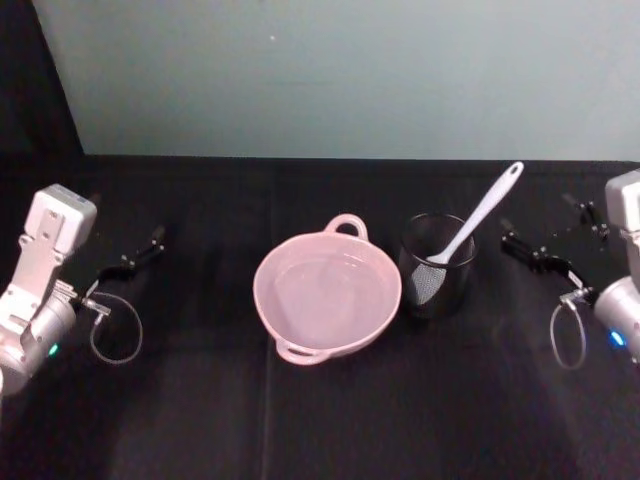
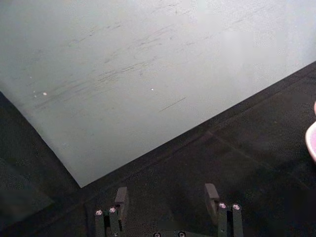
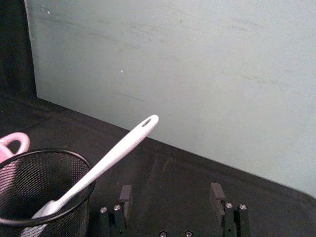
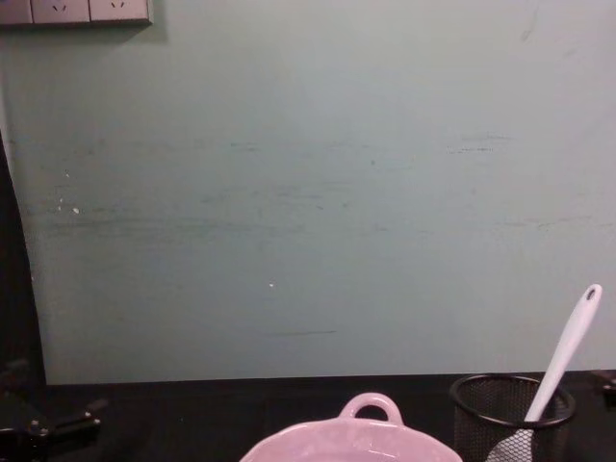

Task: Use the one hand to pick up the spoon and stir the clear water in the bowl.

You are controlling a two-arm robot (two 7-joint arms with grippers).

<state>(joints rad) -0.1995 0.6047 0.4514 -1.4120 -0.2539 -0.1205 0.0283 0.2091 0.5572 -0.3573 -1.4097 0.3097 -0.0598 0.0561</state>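
1. The spoon (image 1: 478, 222) is seen standing tilted inside the black mesh cup (image 1: 437, 268), with its bowl end down in the cup and its looped handle end leaning up and away over the rim, toward the robot's right.
2. The mesh cup is placed just beside the pink bowl (image 1: 327, 292), on its right side; clear water is seen in the bowl.
3. The right gripper (image 3: 171, 198) is held near the cup, on the black table (image 1: 200, 420), with its fingers apart and nothing between them. The spoon is not yet touched.
4. The left gripper (image 2: 168, 197) is parked well apart on the left side of the bowl, also with fingers spread and empty.
5. It is judged that the light cup could be tipped or dragged if the slanted handle is pulled sideways instead of lifted along its lean.
6. The thin smooth handle could also slip or turn in the fingers, and water could be splashed if the stirring is too fast.
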